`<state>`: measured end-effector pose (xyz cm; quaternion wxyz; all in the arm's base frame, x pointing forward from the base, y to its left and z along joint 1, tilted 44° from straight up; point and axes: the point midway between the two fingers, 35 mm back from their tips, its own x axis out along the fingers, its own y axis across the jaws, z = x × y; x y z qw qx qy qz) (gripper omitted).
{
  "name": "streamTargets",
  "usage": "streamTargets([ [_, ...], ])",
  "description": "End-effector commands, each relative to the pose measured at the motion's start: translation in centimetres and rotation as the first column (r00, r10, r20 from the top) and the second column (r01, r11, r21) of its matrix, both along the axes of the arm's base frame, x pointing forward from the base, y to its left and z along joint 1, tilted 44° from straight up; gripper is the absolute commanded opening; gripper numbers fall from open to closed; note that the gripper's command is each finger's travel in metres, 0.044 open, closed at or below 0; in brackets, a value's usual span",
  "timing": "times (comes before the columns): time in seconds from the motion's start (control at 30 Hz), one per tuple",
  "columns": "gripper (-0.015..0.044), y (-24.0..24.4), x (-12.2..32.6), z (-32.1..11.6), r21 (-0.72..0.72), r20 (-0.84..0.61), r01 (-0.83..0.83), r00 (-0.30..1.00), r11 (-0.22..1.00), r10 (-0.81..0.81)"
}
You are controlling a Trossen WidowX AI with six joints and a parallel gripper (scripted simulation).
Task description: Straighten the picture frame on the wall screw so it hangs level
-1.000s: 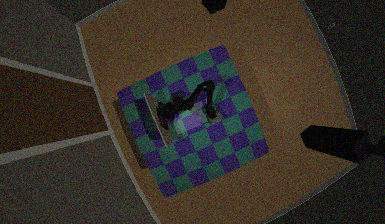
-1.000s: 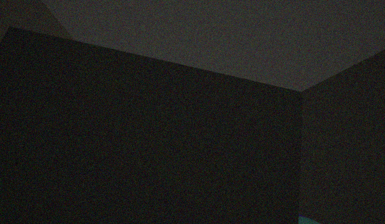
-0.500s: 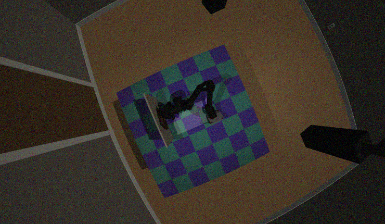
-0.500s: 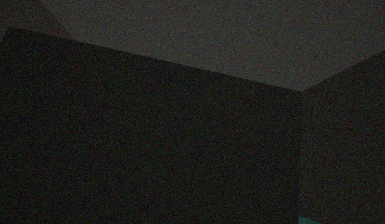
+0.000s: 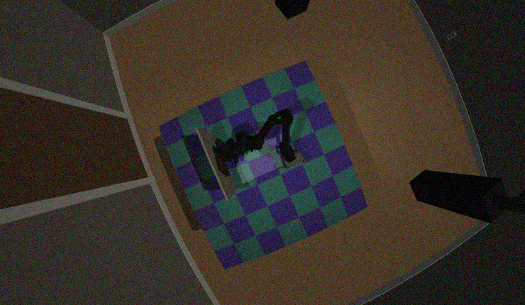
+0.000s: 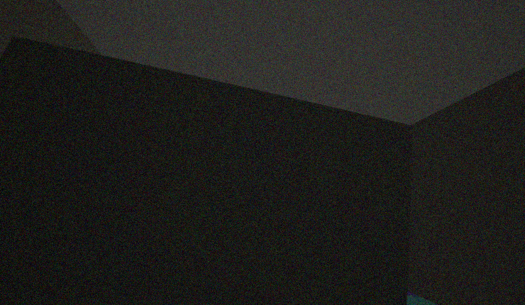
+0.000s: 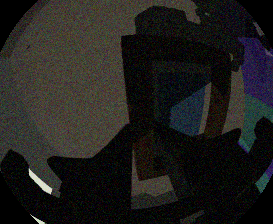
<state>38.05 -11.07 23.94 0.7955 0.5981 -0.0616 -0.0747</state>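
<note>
The work is apparently sitting at the taking-hold step, ahead of the slight lift and the one-notch shift. The picture frame point(image 5: 222, 167) point(image 7: 218, 110) is hanging against the upright pale panel point(image 5: 228, 188) point(image 7: 72, 85), its coloured picture point(image 7: 188, 114) showing between dark rails in the wrist view. The arm point(image 5: 267, 128) is reaching across to it, and the claw point(image 5: 216, 147) point(image 7: 140, 127) is standing at the frame with its fingers fairly near each other but not fully together; whether they are actually pinching a rail, I cannot tell, because their own dark shapes are hiding the contact. The exterior view is showing neither arm nor frame, so it is offering no help. The wrist camera is looking from a slant, so I am not judging from it which side is sitting too high, or how many notches are remaining. The next move is calling for a sure hold, then a small raise, just enough for the hidden strip to be clearing the screw, and a sideways step toward the high side. Too much lift would be risking losing the screw; too little, dragging the strip against it.
</note>
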Motion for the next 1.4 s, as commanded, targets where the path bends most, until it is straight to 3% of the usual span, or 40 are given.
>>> streamTargets([
  [0.0, 0.0056, -0.05, 0.01, 0.03, 0.005, 0.002, 0.002, 1.000, 1.000, -0.002],
  [0.1, 0.0000, -0.05, 0.01, 0.03, 0.005, 0.002, 0.002, 1.000, 1.000, -0.002],
  [1.37, 0.0000, 0.25, 0.05, 0.87, 0.005, 0.002, 0.002, 1.000, 1.000, -0.002],
])
